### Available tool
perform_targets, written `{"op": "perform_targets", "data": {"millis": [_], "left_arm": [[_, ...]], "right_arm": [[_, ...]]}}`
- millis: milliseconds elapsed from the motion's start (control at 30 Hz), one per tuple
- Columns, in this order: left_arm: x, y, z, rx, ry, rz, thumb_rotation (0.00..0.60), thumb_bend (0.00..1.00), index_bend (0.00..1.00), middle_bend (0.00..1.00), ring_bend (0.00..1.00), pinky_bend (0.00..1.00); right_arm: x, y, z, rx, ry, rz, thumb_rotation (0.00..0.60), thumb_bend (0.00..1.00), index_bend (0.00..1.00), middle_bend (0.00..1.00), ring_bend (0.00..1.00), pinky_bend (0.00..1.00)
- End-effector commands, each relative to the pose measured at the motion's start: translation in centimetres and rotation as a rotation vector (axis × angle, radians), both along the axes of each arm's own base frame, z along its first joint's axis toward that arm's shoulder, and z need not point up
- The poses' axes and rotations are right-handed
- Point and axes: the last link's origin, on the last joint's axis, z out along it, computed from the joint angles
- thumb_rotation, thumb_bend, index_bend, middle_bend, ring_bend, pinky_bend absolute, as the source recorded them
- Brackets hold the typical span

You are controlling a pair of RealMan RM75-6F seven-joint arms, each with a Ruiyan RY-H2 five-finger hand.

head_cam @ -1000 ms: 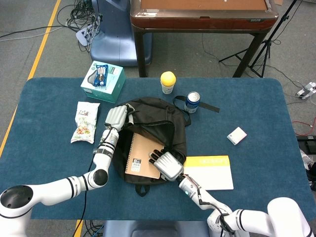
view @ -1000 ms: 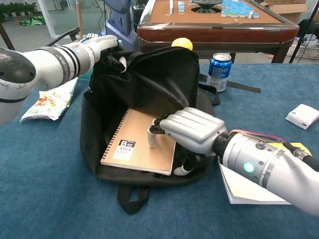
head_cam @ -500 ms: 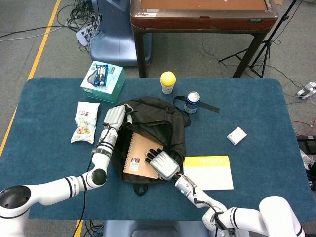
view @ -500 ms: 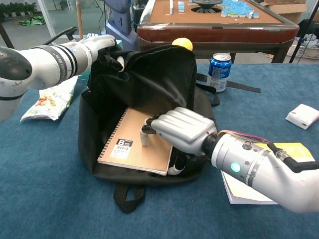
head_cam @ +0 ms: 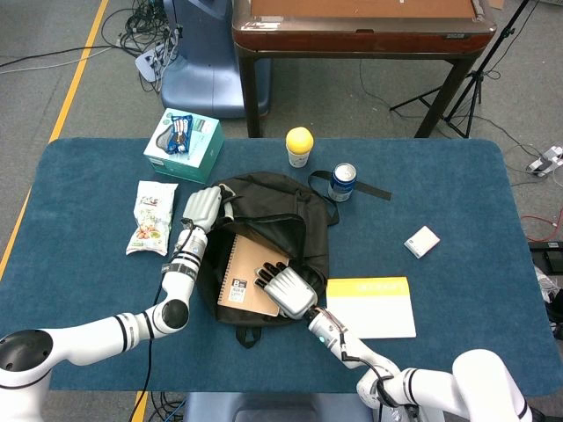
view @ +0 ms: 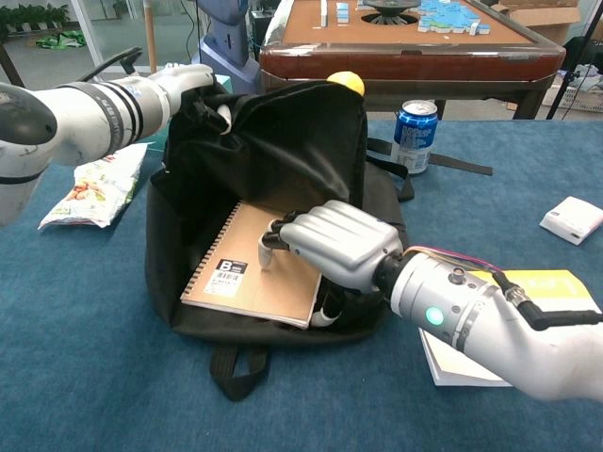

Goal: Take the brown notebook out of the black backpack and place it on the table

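Observation:
The black backpack [head_cam: 274, 224] [view: 273, 151] lies open mid-table. The brown spiral notebook [head_cam: 240, 280] [view: 243, 279] sits in its mouth, label toward me. My right hand [head_cam: 286, 287] [view: 332, 246] grips the notebook's right edge, with its fingers [view: 267, 247] on the cover and its thumb under the edge. My left hand [head_cam: 202, 207] [view: 193, 81] holds the backpack's upper rim at the far left and keeps the flap raised. The bag hides the notebook's far edge.
A yellow book [head_cam: 371, 307] [view: 490, 353] lies right of the bag under my right forearm. Behind the bag stand a blue can [head_cam: 343, 182] [view: 415, 132] and a yellow-lidded cup [head_cam: 299, 146]. A teal box [head_cam: 183, 145], a snack bag [head_cam: 151, 217] and a small white box [head_cam: 422, 241] lie around.
My right hand has shifted left with the notebook, and the bag's front has slid left with them. The left hand keeps its hold on the rim.

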Motion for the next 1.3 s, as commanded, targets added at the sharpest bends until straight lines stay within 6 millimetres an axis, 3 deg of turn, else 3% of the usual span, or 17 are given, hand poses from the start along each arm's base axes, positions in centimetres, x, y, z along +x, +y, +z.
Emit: {"op": "perform_targets", "data": {"millis": [33, 667, 867, 1100, 1300], "left_arm": [[0.0, 0.0, 0.1, 0.001, -0.002, 0.004, 0.600, 0.72, 0.70, 0.34, 0.35, 0.16], [-0.6, 0.1, 0.5, 0.001, -0.007, 0.032, 0.600, 0.72, 0.70, 0.34, 0.35, 0.16], [-0.8, 0.2, 0.8, 0.009, -0.006, 0.037, 0.600, 0.72, 0.70, 0.34, 0.35, 0.16], [-0.9, 0.3, 0.9, 0.010, -0.008, 0.040, 0.600, 0.72, 0.70, 0.34, 0.35, 0.16], [-0.8, 0.4, 1.0, 0.011, -0.015, 0.034, 0.600, 0.72, 0.70, 0.34, 0.35, 0.16]], "right_arm": [[0.1, 0.0, -0.1, 0.002, -0.010, 0.007, 0.600, 0.14, 0.30, 0.24, 0.17, 0.33], [0.2, -0.7, -0.6, -0.034, -0.069, 0.052, 0.600, 0.33, 0.32, 0.32, 0.24, 0.33], [0.4, -1.1, -0.5, -0.055, -0.090, 0.074, 0.600, 0.45, 0.41, 0.35, 0.27, 0.33], [0.6, -1.4, -0.3, -0.075, -0.107, 0.105, 0.600, 0.53, 0.49, 0.38, 0.29, 0.33], [0.7, -1.7, 0.2, -0.101, -0.145, 0.115, 0.600, 0.54, 0.67, 0.43, 0.33, 0.33]]}}
